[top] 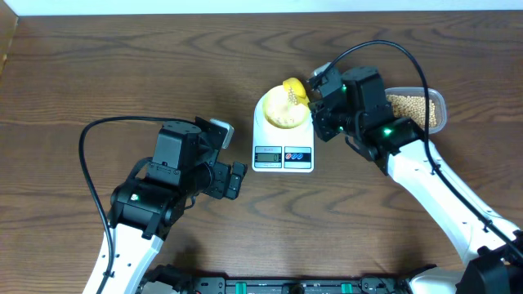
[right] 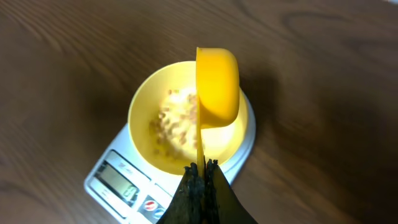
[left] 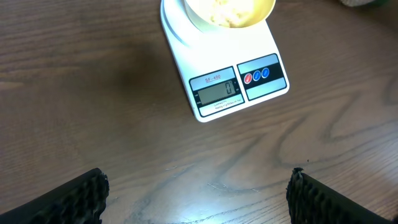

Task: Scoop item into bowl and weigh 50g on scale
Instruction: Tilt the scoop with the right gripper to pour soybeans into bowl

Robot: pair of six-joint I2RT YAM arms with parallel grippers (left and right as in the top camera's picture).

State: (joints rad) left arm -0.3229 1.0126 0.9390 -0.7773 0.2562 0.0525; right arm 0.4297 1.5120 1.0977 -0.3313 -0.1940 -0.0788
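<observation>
Your right pincer (right: 202, 169) is pinching the handle of a yellow scoop (right: 217, 87), which is tipped on its side just above the bowl (right: 142, 102). Beans (right: 174, 121) lie in the bowl, which sits on the scale (left: 217, 81). More beans fill the clear tub (top: 441, 101) beside the scale. Your left pincer (left: 196, 193) is spread wide over the tabletop (left: 93, 93), apart from the scale's front.

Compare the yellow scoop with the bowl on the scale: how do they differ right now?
The scoop is a deeper yellow and narrower; the bowl is paler and wider. The scoop is tipped on its side above the bowl, its handle clamped in the shut right gripper; the bowl sits upright on the scale. The bowl holds beans; the scoop's inside is hidden. Both are round and yellow.
</observation>
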